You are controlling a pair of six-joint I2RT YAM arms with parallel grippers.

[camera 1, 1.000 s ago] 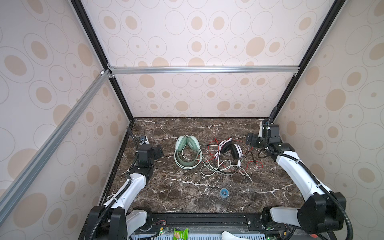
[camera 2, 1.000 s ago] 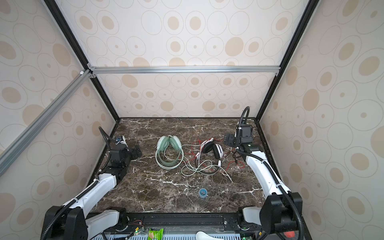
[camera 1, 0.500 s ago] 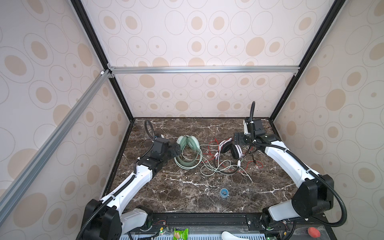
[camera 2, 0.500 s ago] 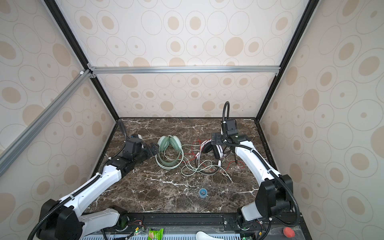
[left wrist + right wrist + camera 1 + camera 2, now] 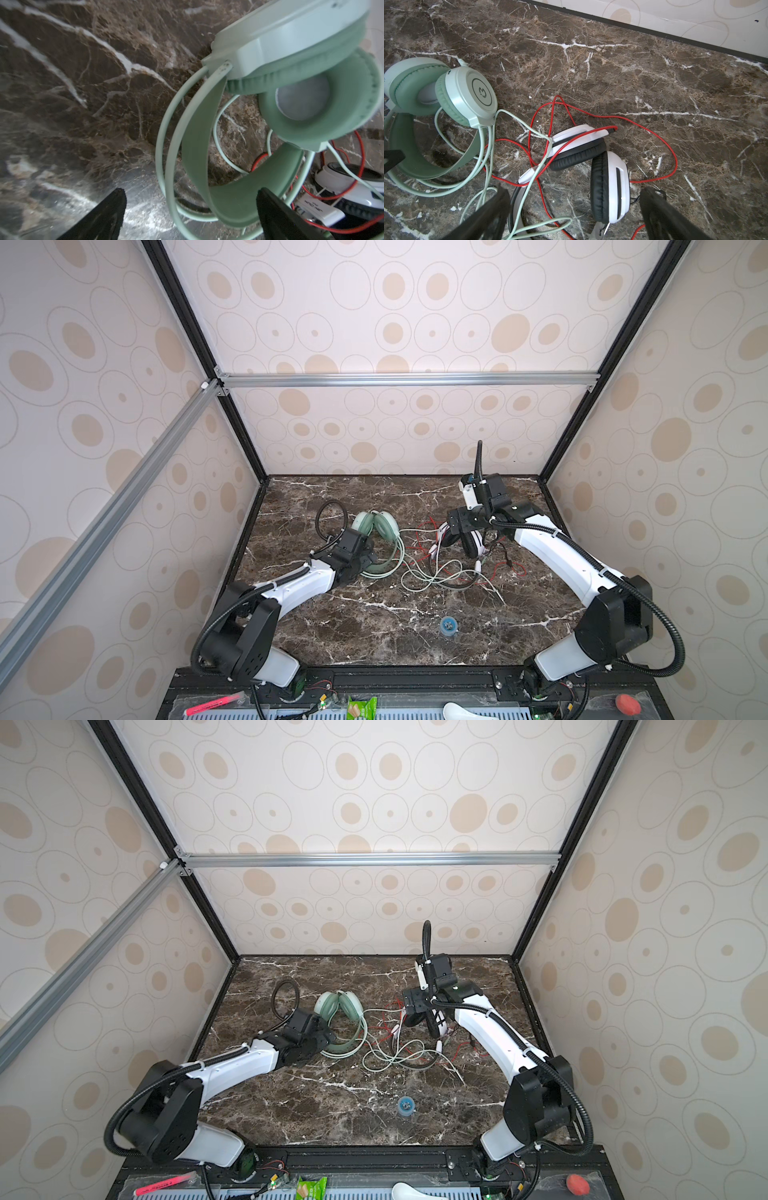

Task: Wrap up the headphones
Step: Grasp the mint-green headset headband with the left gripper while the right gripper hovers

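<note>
- on the dark marble table, in both top views, the mint headphones lie left of middle. their ear cups sit toward the back wall and the headband bows toward the front edge, so the long axis runs back to front.
- the white-and-black headphones lie right of middle, apart from the mint pair. their cups are also at the back end and the band curves frontward.
- my left claw is low over the left side of the mint headband. my right claw hangs well above the white-and-black cups. a small blue round thing sits alone nearer the front.
- from the left wrist, my left claw stands wide apart and clamps nothing. its dark fingers straddle the mint band, one over bare marble outside the arc and the other at the broad inner strap. i cannot tell whether that one touches.
- from the right wrist, my right claw is spread wide and empty, above the white-and-black pair. one cup stands on edge and the other leans against it, and the band runs back between my fingers.
- the red cord loops loosely around those cups, and the mint cord crosses over it from the mint cup.
</note>
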